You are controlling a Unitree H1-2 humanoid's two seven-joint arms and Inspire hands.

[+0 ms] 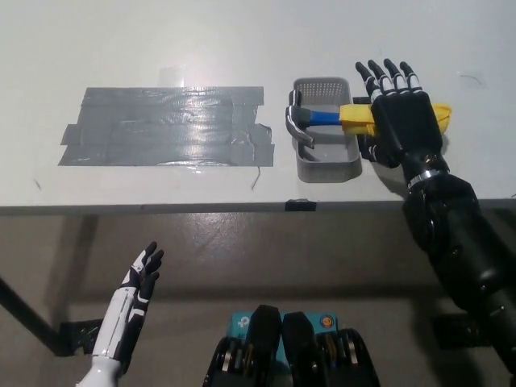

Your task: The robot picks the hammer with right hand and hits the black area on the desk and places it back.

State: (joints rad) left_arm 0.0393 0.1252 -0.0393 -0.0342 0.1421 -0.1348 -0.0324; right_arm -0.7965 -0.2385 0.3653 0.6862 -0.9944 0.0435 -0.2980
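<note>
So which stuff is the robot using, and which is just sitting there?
For the job: hammer, in the grey tray; black tape patch; right hand, open above the handle.
Just there: left hand, open below the desk.

Your right hand (401,113) covers the hammer (322,118) handle near its end; you see yellow on either side of it. Whether the palm touches the handle or hovers over it, you can't tell. The handle also hides part of the grey tray (326,168) floor and far wall. The right arm runs off the bottom right edge. Your left hand (139,276) is cut off at the forearm by the bottom edge.
</note>
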